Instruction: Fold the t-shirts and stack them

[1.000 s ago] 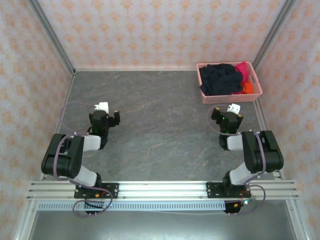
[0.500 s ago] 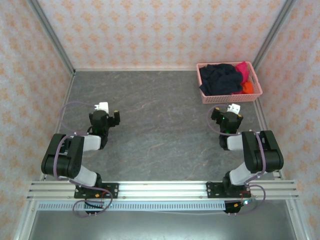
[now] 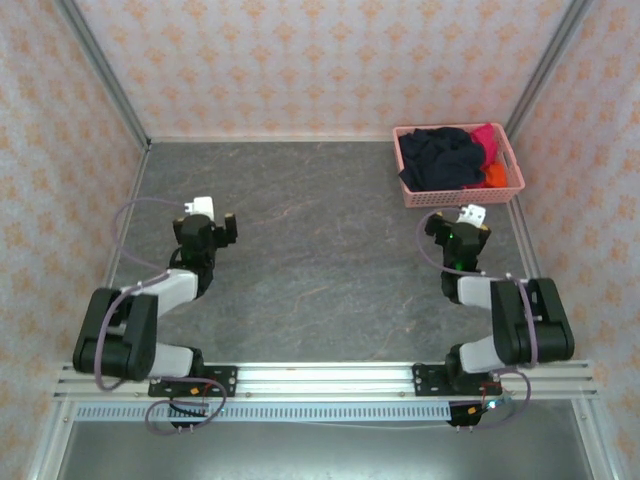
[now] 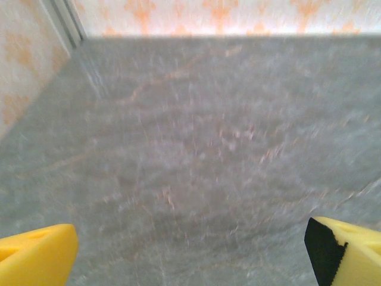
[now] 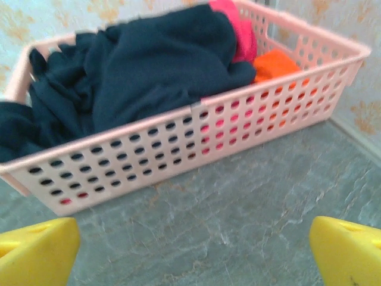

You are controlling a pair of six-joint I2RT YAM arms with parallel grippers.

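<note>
R pincer [image 5: 190, 257]: yellow tips wide apart, nothing between them. Held low over counter [image 5: 250, 214], just short of pink lattice basket [image 5: 149, 161], aimed at its near wall. L pincer [image 4: 190, 256]: tips likewise apart, empty, bare counter ahead, well apart from basket.

Basket set at far R corner of counter. Navy t-shirt [image 5: 137, 65] heaped across most of it, one fold apparently draped over L rim. Magenta-red t-shirt [image 5: 238, 33] wedged at back. Orange t-shirt [image 5: 275, 64] tucked in R end, touching navy. All three crumpled.

Progress judged nil: no shirt taken out, spread or folded, no stack begun. Left to do: each shirt to be lifted out, flattened, folded, stacked, i.e. whole job. Navy lies uppermost, so prob. first reached; R arm nearest.
</note>
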